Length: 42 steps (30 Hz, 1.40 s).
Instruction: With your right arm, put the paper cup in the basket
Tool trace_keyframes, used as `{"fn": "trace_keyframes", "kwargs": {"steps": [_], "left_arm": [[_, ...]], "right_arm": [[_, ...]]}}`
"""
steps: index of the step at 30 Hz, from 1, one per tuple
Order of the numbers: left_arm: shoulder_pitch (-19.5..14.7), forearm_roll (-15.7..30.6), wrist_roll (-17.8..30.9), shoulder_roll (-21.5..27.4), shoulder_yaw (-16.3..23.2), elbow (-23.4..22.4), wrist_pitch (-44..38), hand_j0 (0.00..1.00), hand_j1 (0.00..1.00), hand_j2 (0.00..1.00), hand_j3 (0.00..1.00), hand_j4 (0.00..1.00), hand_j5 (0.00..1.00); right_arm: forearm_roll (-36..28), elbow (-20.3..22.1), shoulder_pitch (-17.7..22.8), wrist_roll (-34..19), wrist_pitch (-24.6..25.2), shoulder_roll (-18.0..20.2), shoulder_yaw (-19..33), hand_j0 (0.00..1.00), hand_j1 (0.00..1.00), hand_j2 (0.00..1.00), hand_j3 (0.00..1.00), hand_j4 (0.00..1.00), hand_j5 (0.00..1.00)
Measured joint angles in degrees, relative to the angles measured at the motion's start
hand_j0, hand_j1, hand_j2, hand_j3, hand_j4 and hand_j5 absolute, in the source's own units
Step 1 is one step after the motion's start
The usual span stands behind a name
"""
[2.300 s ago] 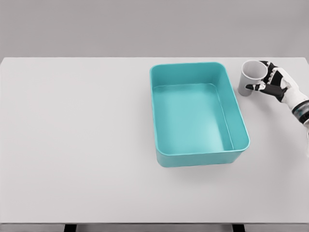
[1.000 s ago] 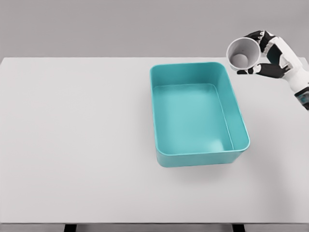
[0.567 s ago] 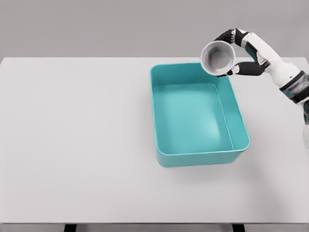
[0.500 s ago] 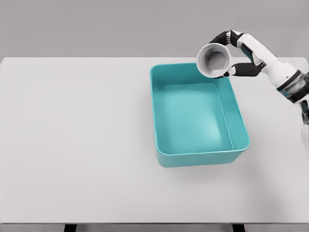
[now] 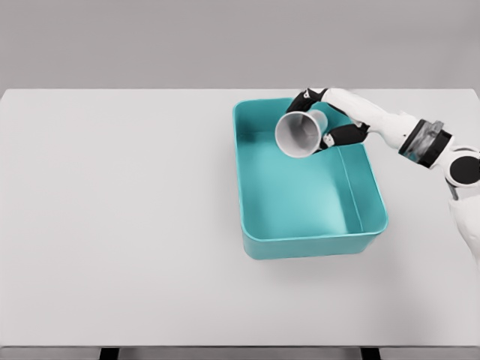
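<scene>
The right hand [image 5: 330, 120], still gripping the paper cup [image 5: 300, 133], has moved over the basket [image 5: 251, 180], apparently tilting it.

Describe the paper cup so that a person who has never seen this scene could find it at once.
Look at the white table, then at the teal basket right of its middle. Over the far end of the basket, the right hand holds the paper cup tipped on its side, mouth toward the camera. It is the only small, pale grey, round thing here.
</scene>
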<state>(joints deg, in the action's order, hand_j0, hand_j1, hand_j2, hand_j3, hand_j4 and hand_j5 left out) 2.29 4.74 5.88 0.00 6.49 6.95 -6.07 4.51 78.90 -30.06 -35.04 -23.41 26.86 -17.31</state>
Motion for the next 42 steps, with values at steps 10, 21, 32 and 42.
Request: {"fn": "trace_keyframes", "kwargs": {"steps": [10,21,32,42], "left_arm": [[0.0,0.0,0.0,0.0,0.0,0.0,0.0,1.00,1.00,1.00,1.00,1.00,1.00],[0.0,0.0,0.0,0.0,0.0,0.0,0.0,1.00,1.00,1.00,1.00,1.00,1.00],[0.0,0.0,0.0,0.0,0.0,0.0,0.0,1.00,1.00,1.00,1.00,1.00,1.00],[-0.1,0.1,0.0,0.0,0.0,0.0,0.0,1.00,1.00,1.00,1.00,1.00,1.00]], "right_arm": [[3.3,1.2,-0.8,0.0,0.3,2.0,-4.1,0.88,0.88,0.88,0.88,0.88,0.88],[-0.1,5.4,0.0,0.0,0.7,4.3,-2.9,0.98,0.98,0.98,0.98,0.98,0.98],[-24.3,16.2,10.3,0.0,4.9,14.9,2.9,0.98,0.98,0.98,0.98,0.98,0.98],[-26.4,20.7,17.0,0.0,5.8,17.3,11.1,0.99,0.99,0.99,0.99,0.99,0.99]]}}
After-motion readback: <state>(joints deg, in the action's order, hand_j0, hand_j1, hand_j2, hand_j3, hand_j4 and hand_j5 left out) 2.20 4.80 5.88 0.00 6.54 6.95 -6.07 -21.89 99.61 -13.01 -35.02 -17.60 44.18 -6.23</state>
